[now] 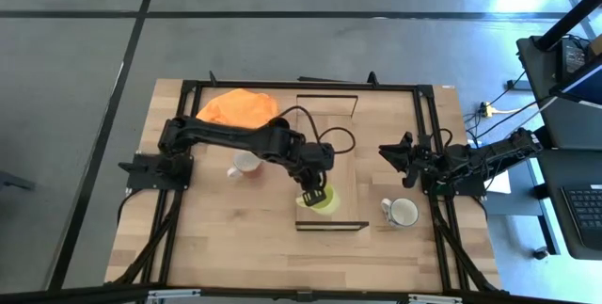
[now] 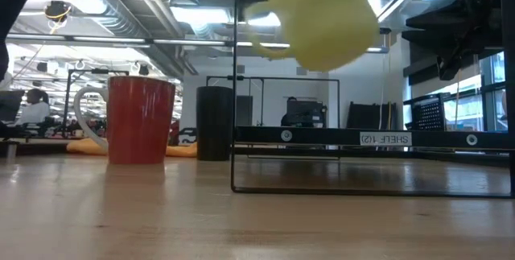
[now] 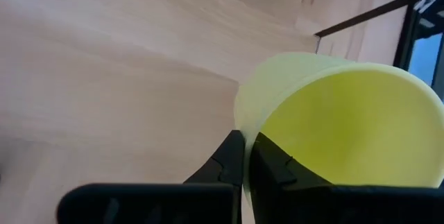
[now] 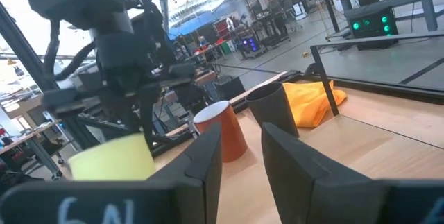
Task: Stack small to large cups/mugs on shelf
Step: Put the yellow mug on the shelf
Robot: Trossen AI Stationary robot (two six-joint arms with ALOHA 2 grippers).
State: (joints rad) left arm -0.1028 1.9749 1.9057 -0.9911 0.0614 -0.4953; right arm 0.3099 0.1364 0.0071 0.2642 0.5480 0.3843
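**Yellow-green mug held above the shelf's near end**

The wooden tabletop [image 1: 235, 238] carries everything, pale planks with a dark frame round the edges. On it the shelf [image 1: 343, 177] lies with its long axis running from the far edge toward the near edge, a narrow light-wood board with thin dark frame ends.

An orange cloth [image 1: 237, 107] sits crumpled near the far-left corner. A reddish-brown mug [image 2: 138, 120] with a white inside stands upright left of the shelf, handle to one side. A black cup [image 2: 214, 123], a plain matte cylinder, stands upright behind it. A white mug [image 1: 402, 212] stands upright right of the shelf's near end.

My left gripper [image 1: 313, 194] pinches the rim of the yellow-green mug [image 2: 322, 18], one finger inside and one outside. The mug is smooth and glossy, hanging clear above the shelf's near end, tilted.

My right gripper [image 1: 390, 153] waits by the right edge, fingers partly apart, holding nothing.
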